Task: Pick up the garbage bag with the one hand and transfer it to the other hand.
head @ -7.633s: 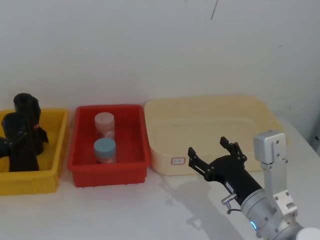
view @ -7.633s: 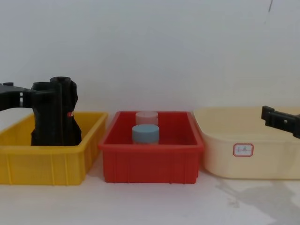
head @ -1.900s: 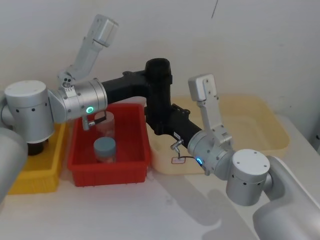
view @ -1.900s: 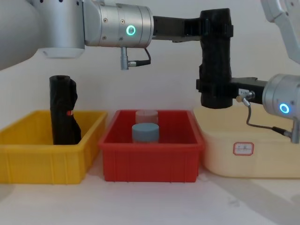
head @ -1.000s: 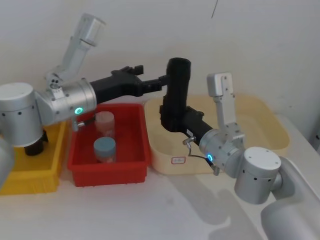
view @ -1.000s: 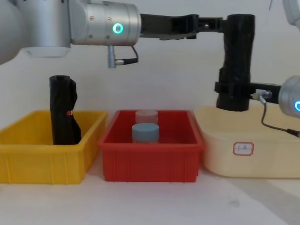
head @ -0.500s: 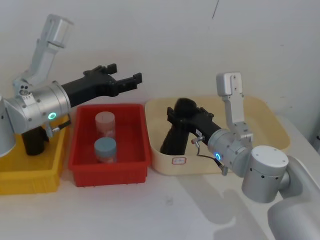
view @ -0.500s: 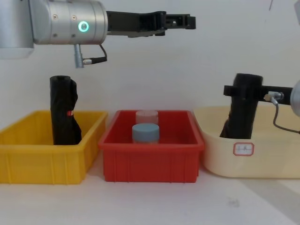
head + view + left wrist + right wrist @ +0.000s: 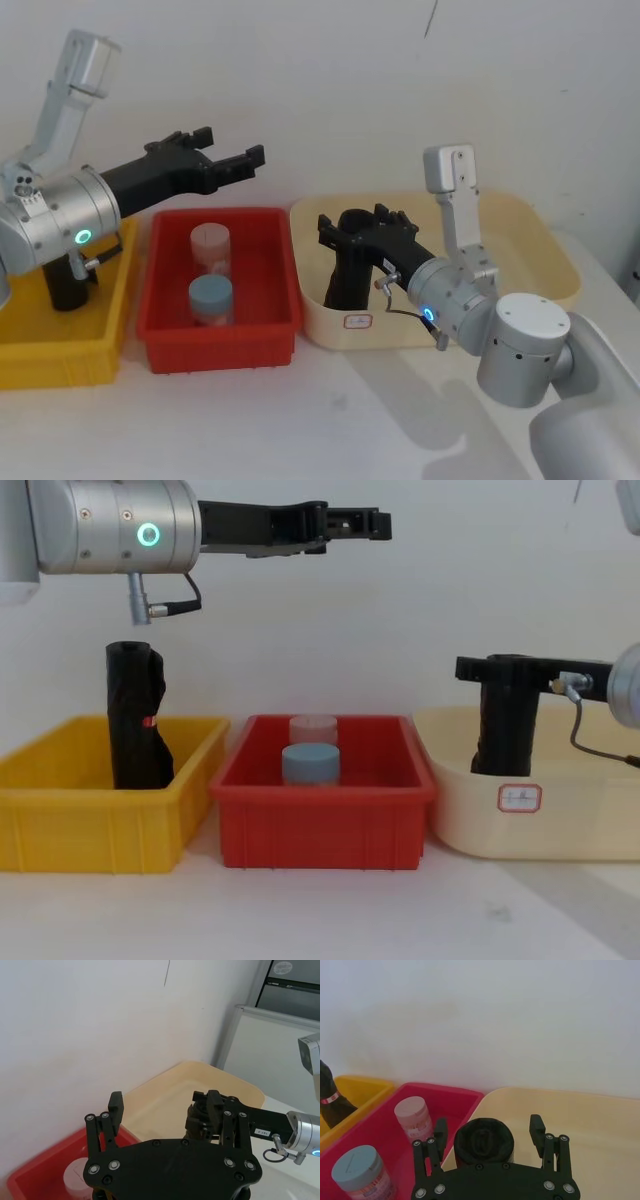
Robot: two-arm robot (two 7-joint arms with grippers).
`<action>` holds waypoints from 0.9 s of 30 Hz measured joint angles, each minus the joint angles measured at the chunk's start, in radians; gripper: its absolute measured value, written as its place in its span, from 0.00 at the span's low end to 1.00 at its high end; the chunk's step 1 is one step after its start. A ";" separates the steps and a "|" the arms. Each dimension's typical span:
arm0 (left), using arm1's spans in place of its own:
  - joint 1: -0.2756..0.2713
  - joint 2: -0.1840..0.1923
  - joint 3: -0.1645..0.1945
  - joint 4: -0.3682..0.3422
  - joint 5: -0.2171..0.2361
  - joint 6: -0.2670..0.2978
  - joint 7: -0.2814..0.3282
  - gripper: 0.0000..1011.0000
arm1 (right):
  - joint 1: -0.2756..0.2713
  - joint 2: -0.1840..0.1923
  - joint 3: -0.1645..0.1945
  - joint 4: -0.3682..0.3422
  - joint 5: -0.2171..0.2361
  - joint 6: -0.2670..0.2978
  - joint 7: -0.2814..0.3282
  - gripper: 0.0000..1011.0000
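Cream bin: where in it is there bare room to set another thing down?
The cream bin is bare from the garbage bag across to its right wall. Its near-left corner is crowded: the bag stands there, the right pincer open around its top.

Left gripper high; right gripper low; jaws apart

Plain white wall, white tabletop
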 joint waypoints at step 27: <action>0.026 0.018 -0.011 -0.036 -0.005 0.009 0.032 0.99 | -0.008 0.025 0.005 -0.160 -0.005 -0.032 0.020 0.99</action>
